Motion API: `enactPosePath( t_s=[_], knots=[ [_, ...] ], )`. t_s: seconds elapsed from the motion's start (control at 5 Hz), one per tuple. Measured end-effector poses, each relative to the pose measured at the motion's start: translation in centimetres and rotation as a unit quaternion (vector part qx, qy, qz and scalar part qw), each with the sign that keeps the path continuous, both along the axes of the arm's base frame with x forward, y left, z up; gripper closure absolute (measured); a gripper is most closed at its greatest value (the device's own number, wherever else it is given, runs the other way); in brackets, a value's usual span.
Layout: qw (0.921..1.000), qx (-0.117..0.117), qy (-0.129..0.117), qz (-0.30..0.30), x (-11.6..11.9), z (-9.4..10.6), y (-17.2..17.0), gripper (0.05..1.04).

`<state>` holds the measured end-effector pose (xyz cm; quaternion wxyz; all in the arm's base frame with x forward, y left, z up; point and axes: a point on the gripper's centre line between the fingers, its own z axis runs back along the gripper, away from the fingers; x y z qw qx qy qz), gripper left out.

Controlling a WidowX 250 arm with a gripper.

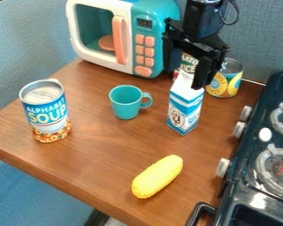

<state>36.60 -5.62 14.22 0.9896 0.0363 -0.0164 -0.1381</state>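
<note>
While the gripper (185,79) is spread wide at the top of the carton (184,109), the latter is separated from the stove (248,155) by a strip of tabletop (217,126), more being seen between cup (126,102) and corn (157,176).

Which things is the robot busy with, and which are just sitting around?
Busy with:
- the gripper, hanging at the carton's top
- the blue-and-white carton, standing upright

Just sitting around:
- teal cup
- yellow corn
- soup can
- yellow-labelled can, behind the carton
- toy microwave
- stove
</note>
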Motion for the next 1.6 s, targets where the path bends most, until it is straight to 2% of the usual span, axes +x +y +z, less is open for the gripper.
enactPosePath(
  t_s=[0.4,0.6,1.0,1.4,1.6],
  knots=[
    [0.9996,0.015,0.012,0.022,1.5,-0.6,0.2,0.083],
    [0.9997,-0.004,0.018,0.013,2.2,-0.8,-0.5,0.083],
    [0.9992,-0.005,0.031,0.022,2.8,-1.2,-0.2,0.082],
    [0.9982,0.028,0.029,0.046,3.3,-1.3,0.9,0.083],
    [0.9974,0.033,0.034,0.054,3.6,-1.6,1.3,0.082]
  ],
)
